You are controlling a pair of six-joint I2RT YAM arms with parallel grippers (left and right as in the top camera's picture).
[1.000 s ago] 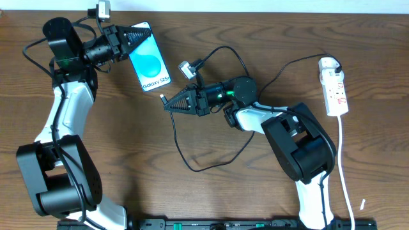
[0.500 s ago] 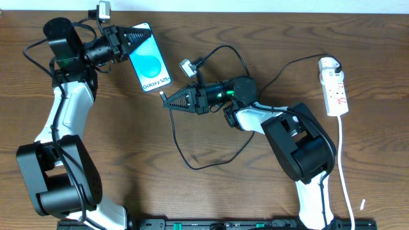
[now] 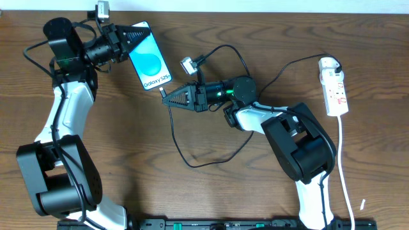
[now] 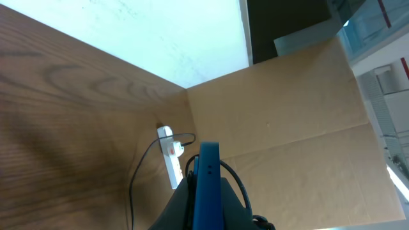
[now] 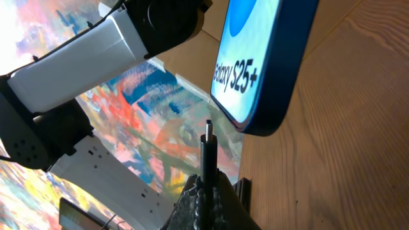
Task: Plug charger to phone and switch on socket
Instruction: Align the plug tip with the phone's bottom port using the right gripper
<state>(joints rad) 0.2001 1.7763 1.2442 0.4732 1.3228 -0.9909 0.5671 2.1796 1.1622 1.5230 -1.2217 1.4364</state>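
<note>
A dark wood-grain worktop [image 3: 160, 191] filled the overhead view, with a pale wall strip [image 3: 255, 5] along the top edge. The left wrist view showed a bright white surface [image 4: 160, 32] at upper left and a tan cardboard panel [image 4: 275, 108] at right.

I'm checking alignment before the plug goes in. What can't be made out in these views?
- The phone's port: in the right wrist view its lower edge above the charger tip is dark and slanted; no opening shows.
- The socket's switch position: too small overhead; distant and small in the left wrist view.
- Where the left gripper's jaws meet the phone: cut off by the left wrist view's bottom edge.
</note>
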